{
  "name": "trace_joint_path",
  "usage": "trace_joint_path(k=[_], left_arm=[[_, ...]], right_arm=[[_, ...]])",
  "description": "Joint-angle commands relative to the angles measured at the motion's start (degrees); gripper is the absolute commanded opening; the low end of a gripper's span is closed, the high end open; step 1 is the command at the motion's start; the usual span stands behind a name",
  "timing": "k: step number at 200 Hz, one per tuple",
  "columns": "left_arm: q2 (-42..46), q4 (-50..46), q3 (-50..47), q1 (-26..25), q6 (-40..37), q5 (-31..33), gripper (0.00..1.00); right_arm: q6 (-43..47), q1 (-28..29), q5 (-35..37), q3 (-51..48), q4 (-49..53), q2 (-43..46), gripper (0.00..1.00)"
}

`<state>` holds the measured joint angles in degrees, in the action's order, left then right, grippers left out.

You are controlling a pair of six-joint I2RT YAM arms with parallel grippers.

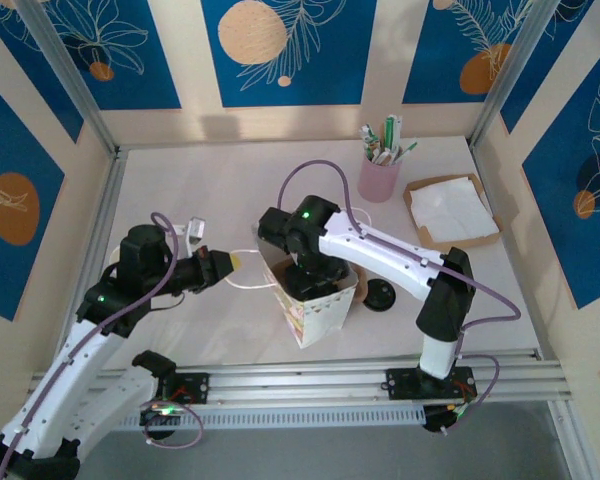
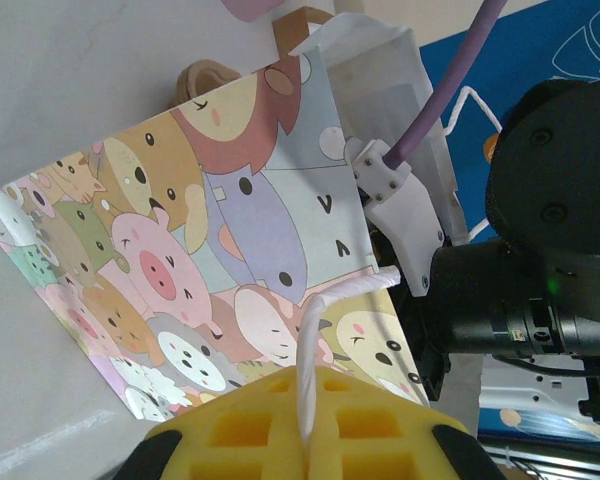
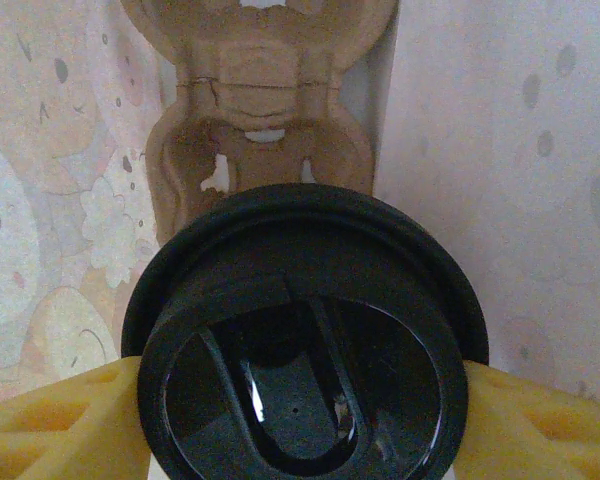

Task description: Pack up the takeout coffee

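Clamping the round, black-lidded takeout coffee (image 3: 305, 350) are the right fingers (image 3: 550, 420); left fingers (image 2: 250, 430) pinch the bag handle (image 2: 310, 345).

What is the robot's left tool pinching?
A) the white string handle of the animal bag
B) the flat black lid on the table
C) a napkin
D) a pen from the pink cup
A: in the left wrist view, the left tool has its yellow pads shut on the white string handle of the animal bag.
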<state>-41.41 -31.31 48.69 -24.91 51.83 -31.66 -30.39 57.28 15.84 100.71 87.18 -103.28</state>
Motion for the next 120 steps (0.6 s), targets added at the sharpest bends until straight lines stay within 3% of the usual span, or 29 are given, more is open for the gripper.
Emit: trace_joint_path(k=[1,24,48,70,120], left_arm=[[-0.6,-0.7,2.1,-0.5,-2.5,2.8,0.07],[-1.5,-0.1,2.4,-0.5,-3.4,4.1,0.08],[-2.4,0.7,2.6,-0.5,-3.8,4.2,0.16],[-2.2,0.4,2.7,-0.5,-4.0,4.4,0.30],[-1.3,-1.5,4.2,-0.5,-5.4,5.8,0.73]], right_arm=[[1.2,-0.8,-1.3,0.4,-0.7,1.3,0.68],[1.6,-1.4,-1.3,0.9,-1.1,1.0,0.68],[1.7,-1.4,-1.4,0.5,-1.3,1.2,0.68],[1.7,-1.1,-1.0,-0.5,-2.2,2.0,0.68],[1.5,-0.7,0.0,-1.9,-3.6,3.6,0.68]])
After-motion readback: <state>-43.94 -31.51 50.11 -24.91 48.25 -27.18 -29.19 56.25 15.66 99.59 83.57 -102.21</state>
